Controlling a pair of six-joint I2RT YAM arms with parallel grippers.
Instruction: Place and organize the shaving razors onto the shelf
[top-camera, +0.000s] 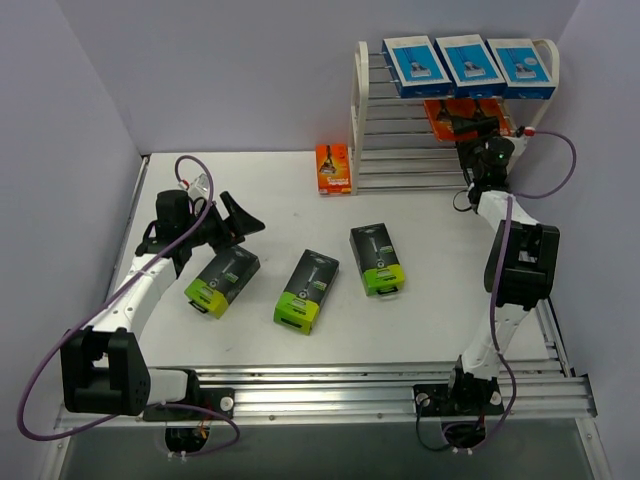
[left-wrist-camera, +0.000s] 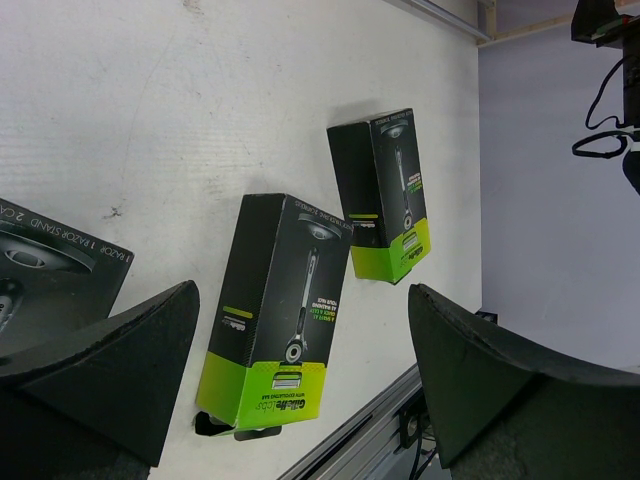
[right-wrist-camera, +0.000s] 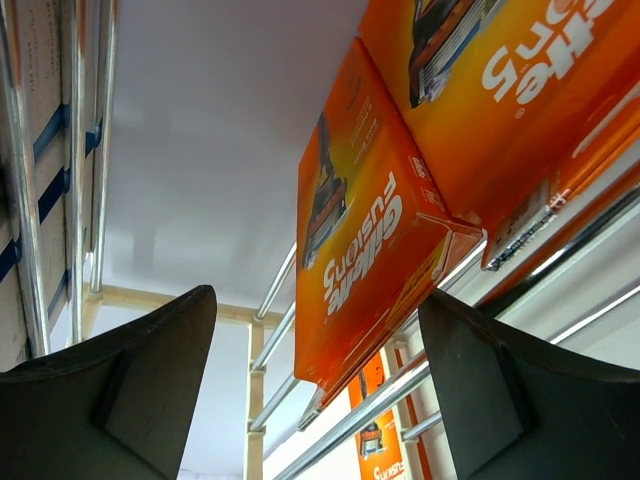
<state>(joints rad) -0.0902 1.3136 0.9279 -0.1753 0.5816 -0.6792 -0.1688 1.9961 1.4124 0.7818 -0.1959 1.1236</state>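
Shelf (top-camera: 358, 110) stands at 1 o'clock on the table (top-camera: 280, 190), with its cream frame upright and its silvery rods in tiers. Three blue-and-white packs (top-camera: 470, 62) lie side by side across its top tier. On the tier beneath, two orange packs (right-wrist-camera: 365, 240) rest on the rods next to each other, their printed faces turned toward the right wrist camera.

A lone orange pack (top-camera: 333, 168) stands on the table just at 9 o'clock of the shelf frame. Three more packs lie flat in a loose row across the middle of the table. These are the left black pack (top-camera: 222, 279) at 8 o'clock, the middle black pack (top-camera: 307, 285) near 6 o'clock, and the right black pack (top-camera: 377, 258) toward 4 o'clock. All three are apart from one another, with their lime ends pointing roughly to 6 o'clock.

The left gripper (top-camera: 232, 230) hovers just at 12 o'clock of the left black pack. Its fingers (left-wrist-camera: 110, 370) are spread wide and grasp nothing; the left wrist view shows the middle black pack through the gap.

The right gripper (top-camera: 476, 130) reaches into the shelf at the tier with the orange packs, toward its 3 o'clock end. Its fingers (right-wrist-camera: 130, 400) are parted and released, with nothing between them, and the orange packs lie on the rods clear of both.
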